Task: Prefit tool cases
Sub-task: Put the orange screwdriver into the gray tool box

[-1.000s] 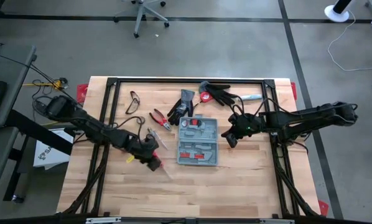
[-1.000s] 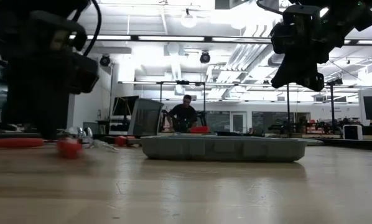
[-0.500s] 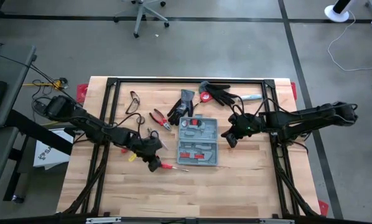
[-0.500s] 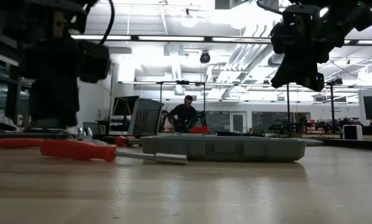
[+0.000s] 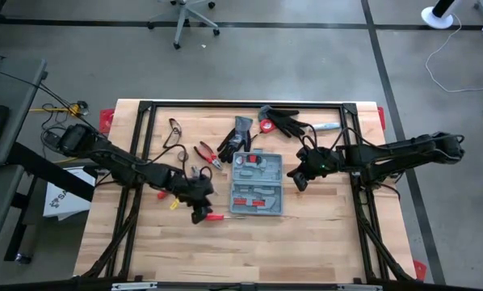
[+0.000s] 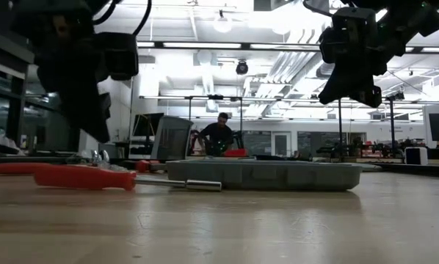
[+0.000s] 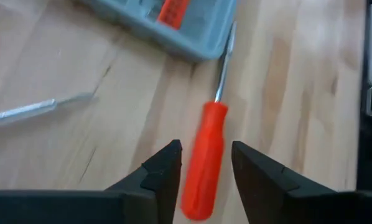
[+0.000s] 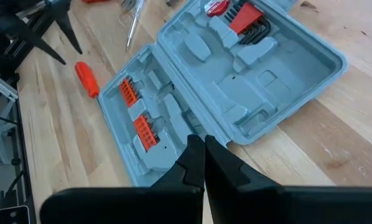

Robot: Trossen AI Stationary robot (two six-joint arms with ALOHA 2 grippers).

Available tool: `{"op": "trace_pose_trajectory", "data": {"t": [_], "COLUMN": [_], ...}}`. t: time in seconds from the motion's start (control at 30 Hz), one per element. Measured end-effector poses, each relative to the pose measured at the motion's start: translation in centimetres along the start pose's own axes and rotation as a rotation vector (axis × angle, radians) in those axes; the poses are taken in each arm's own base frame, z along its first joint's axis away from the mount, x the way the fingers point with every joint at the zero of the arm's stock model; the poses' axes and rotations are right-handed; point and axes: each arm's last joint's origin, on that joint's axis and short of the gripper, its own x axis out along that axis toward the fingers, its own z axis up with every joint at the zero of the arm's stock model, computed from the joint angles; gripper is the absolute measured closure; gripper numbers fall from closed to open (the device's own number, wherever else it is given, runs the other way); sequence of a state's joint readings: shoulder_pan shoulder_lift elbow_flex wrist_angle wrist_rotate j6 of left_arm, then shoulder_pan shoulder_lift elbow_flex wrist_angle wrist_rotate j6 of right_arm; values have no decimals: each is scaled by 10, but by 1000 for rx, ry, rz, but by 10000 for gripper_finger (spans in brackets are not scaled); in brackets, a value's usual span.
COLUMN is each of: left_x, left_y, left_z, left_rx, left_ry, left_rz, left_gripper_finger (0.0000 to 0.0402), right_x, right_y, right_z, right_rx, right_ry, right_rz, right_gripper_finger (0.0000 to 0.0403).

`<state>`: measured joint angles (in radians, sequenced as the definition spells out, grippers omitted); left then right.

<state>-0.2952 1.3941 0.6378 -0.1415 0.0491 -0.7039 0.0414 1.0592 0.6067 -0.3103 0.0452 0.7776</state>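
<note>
One grey-blue tool case [image 5: 257, 183], open flat, red-handled tools inside.

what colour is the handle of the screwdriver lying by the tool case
Red-orange, on the screwdriver beside the grey-blue tool case; clearest in the left wrist view.

No text, label, brand or number can be read on anything here.

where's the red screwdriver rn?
High view: red screwdriver lies flat on the table, tip at the tool case's front edge, under the open left gripper.
</note>
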Motion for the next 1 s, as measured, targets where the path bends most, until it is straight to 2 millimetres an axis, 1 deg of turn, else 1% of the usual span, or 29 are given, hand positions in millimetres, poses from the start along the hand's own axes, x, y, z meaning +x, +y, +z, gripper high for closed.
{"op": "trace_pose_trajectory", "data": {"t": [0.17, 0.33, 0.43, 0.67, 0.77, 1.0], "left_x": [1, 7, 9, 20, 26, 32], "left_y": [-2, -5, -5, 0, 0, -9], "left_z": [-5, -8, -8, -10, -13, -15], "left_rx": [13, 27, 53, 200, 202, 205], "left_ry": [40, 50, 43, 46, 69, 38], "left_rz": [-12, -16, -3, 64, 61, 16], "left_gripper_finger": [230, 190, 174, 170, 170, 170], "right_x": [0, 0, 0, 0, 0, 0], "right_y": [0, -1, -1, -1, -1, -1], "right_z": [0, 1, 1, 1, 0, 0], "right_rx": [-1, -1, -1, -18, -17, -17], "right_ry": [-6, -22, -26, -27, -20, -15], "right_rz": [-7, -24, -28, -32, -26, -25], "right_gripper_finger": [403, 403, 403, 403, 403, 403]}}
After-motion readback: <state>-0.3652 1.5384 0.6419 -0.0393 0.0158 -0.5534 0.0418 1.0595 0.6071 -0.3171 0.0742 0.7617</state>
